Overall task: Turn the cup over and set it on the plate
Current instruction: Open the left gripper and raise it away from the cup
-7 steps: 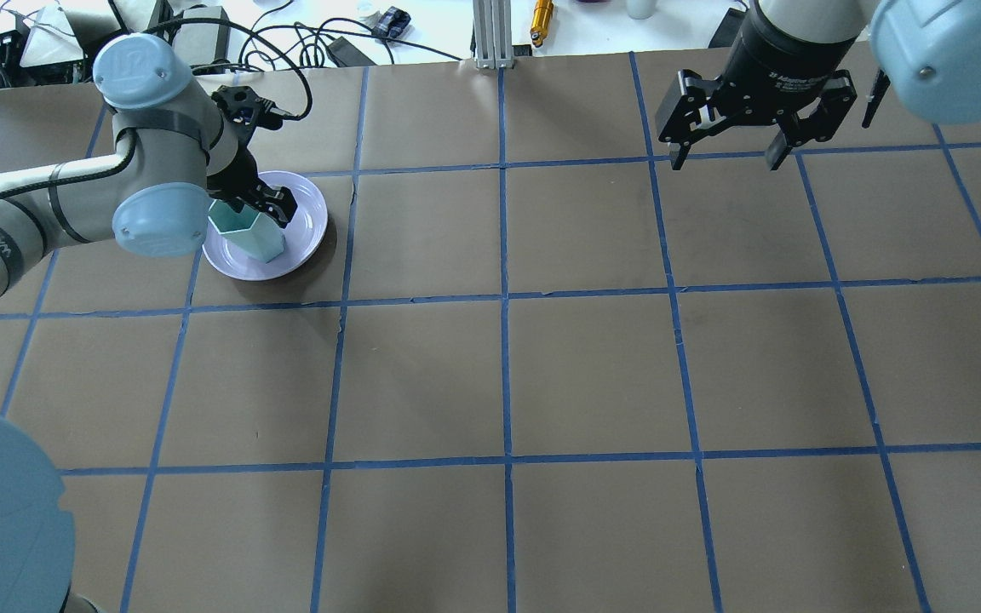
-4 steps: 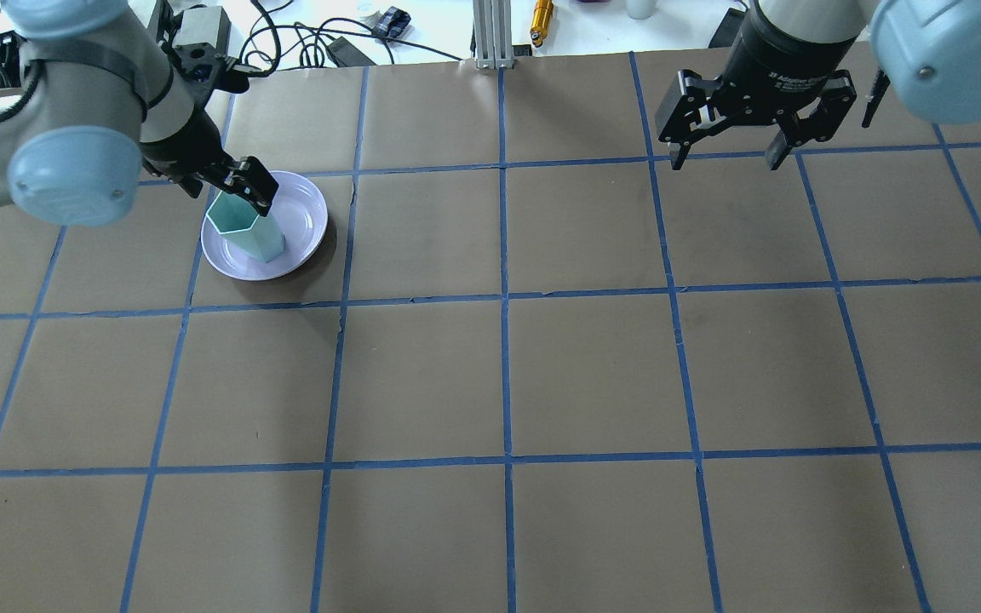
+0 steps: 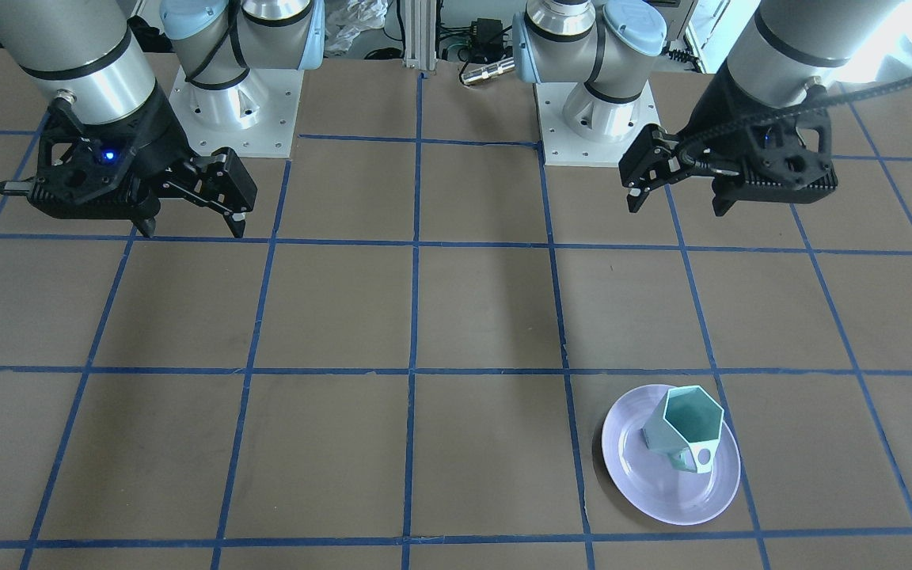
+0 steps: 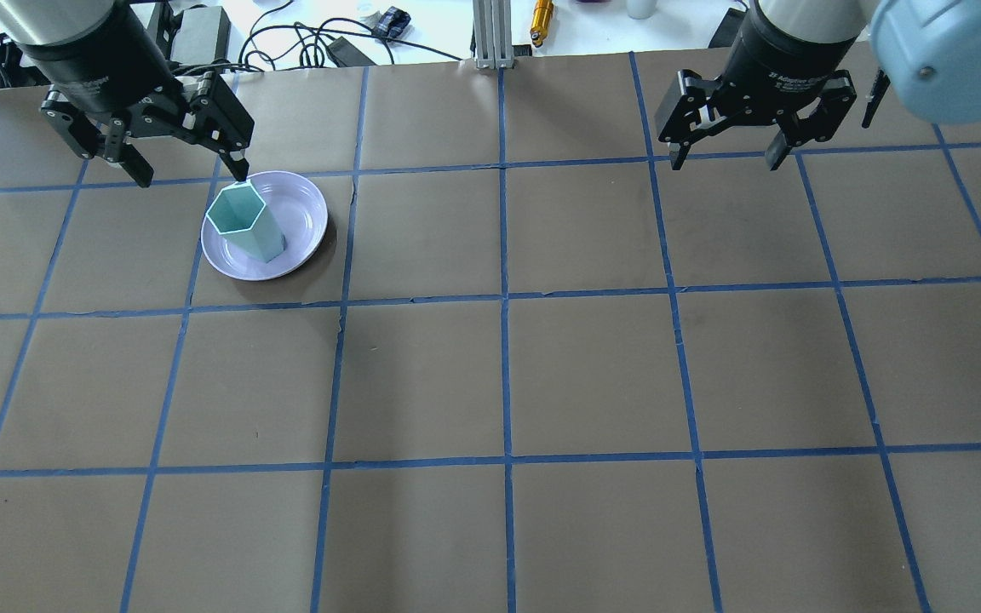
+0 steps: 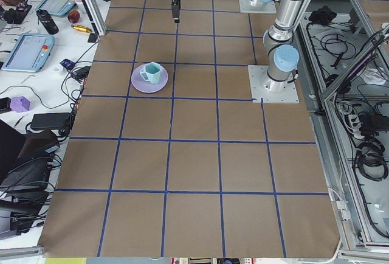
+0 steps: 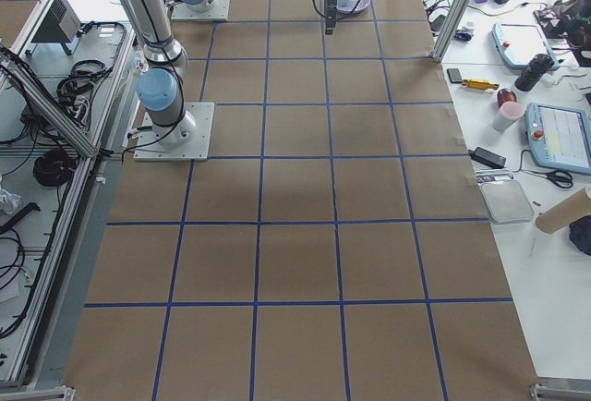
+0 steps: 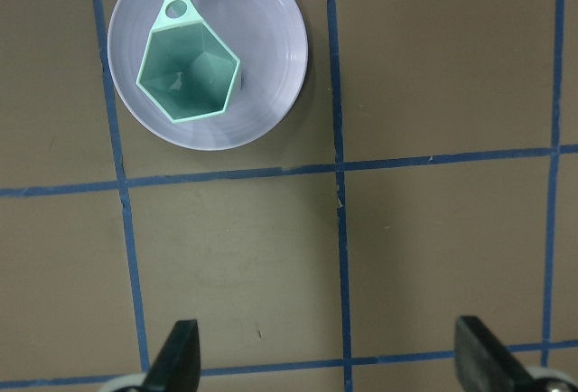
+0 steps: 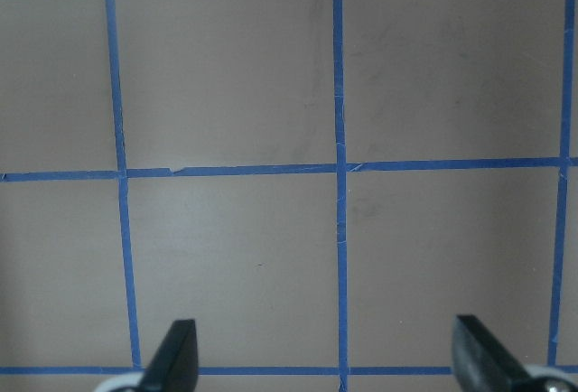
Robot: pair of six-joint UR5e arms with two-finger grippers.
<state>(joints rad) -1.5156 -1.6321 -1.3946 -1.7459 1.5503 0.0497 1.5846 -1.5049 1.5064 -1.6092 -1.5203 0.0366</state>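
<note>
The pale mint-green cup (image 4: 245,224) stands upright, hexagonal mouth up, on the pale lavender plate (image 4: 303,223). In the front-facing view the cup (image 3: 687,428) sits on the plate (image 3: 646,483) with its handle toward the camera. The left wrist view looks down into the cup (image 7: 188,74) on the plate (image 7: 266,58). My left gripper (image 4: 191,166) is open and empty, raised high beside the plate; it also shows in the front-facing view (image 3: 678,204). My right gripper (image 4: 726,157) is open and empty, hovering far to the right, and shows in the front-facing view (image 3: 191,226).
The table is brown paper with a blue tape grid (image 4: 503,298). Cables, a power brick and an orange tool (image 4: 541,21) lie beyond the far edge. An aluminium post (image 4: 490,34) stands at the back middle. The arm bases (image 3: 594,111) sit at the robot's side.
My left gripper has let go of the cup, risen and drawn back from the plate, turning to point straight down. The cup stays upright on the plate. The right arm has not moved.
</note>
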